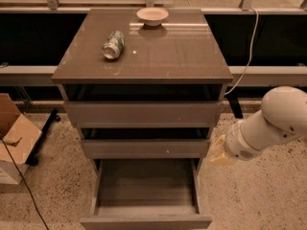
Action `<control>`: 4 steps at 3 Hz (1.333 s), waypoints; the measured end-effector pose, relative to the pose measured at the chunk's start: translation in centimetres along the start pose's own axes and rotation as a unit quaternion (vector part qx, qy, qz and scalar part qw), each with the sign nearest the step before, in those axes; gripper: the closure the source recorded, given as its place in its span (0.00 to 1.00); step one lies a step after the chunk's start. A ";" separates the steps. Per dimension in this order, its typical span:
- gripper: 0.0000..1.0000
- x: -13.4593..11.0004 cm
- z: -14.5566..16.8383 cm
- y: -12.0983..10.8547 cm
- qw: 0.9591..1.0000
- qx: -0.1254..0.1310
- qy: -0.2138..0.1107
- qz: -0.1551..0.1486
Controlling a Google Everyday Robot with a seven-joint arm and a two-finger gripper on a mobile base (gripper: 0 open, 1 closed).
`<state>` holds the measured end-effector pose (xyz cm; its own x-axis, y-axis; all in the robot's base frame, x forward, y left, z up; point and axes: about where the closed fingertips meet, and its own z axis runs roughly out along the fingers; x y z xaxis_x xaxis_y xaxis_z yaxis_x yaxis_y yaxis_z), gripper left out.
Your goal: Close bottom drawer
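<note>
Pale yellowish gripper on a white rounded arm hangs just right of the grey-brown desk, level with the middle drawer front; open or closed, can't tell. The taupe-grey flat-fronted bottom drawer stands wide open, below-left. Desk top: dented green can, pale round bowl.

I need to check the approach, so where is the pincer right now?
In the camera view the pincer sits right of the cabinet, beside the middle drawer front, higher than the open bottom drawer.
</note>
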<state>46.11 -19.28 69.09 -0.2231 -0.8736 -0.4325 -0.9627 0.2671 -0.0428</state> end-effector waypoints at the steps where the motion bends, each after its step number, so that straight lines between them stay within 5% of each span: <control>1: 1.00 0.9 3.6 -0.2 1.000 -0.020 -0.009 0.004; 3: 1.00 4.0 13.1 -0.7 0.998 -0.054 -0.033 0.010; 4: 1.00 4.0 13.2 -0.7 0.998 -0.054 -0.033 0.010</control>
<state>47.89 -17.60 55.54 -0.2348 -0.8387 -0.4913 -0.9700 0.2353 0.0619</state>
